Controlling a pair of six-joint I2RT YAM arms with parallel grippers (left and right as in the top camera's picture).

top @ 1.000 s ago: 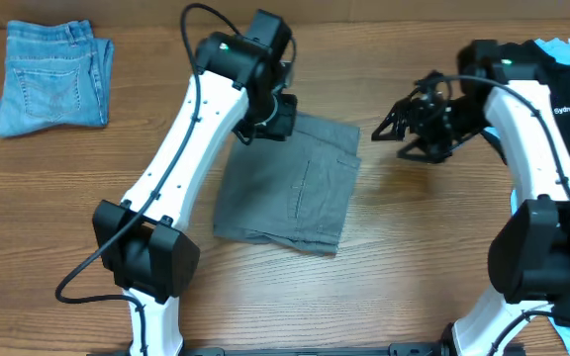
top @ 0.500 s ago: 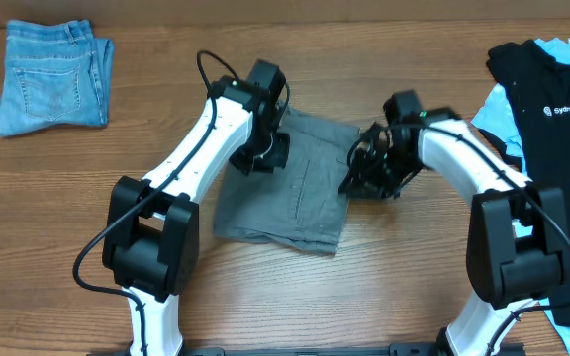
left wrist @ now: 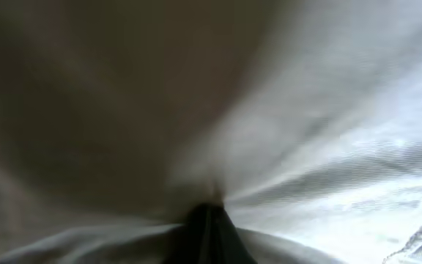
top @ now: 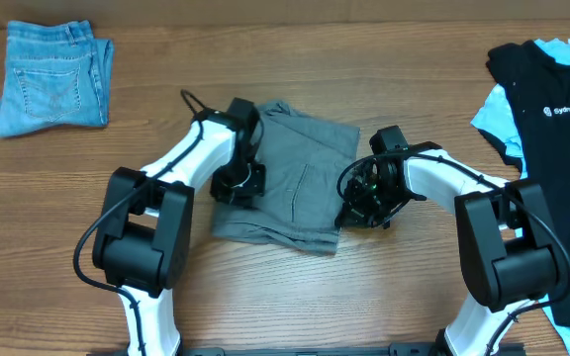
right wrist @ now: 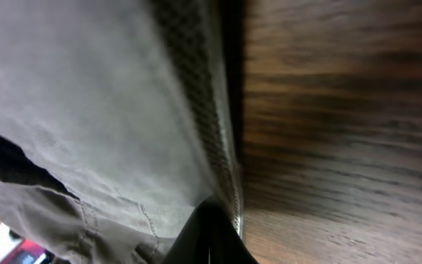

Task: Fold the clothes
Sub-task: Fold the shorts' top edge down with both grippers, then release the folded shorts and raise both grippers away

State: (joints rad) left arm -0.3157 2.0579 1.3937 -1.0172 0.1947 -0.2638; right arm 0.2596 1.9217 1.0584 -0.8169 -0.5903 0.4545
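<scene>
The wooden table carried everything, and the gray shorts lay near its middle, folded into a rough rectangle with the bottom edge slightly uneven. A black shirt was spread at the far right edge over a light blue shirt, well apart from the shorts, and folded jeans sat in the far left corner. The left gripper pressed down on the left edge of the shorts, and the right gripper met the right edge. From overhead both arms covered their own fingers. The left wrist camera showed only blurred gray cloth filling the view above one dark fingertip. The right wrist camera showed the hem of the shorts against bare wood, with one fingertip at the fold. Both grippers were clenched.
</scene>
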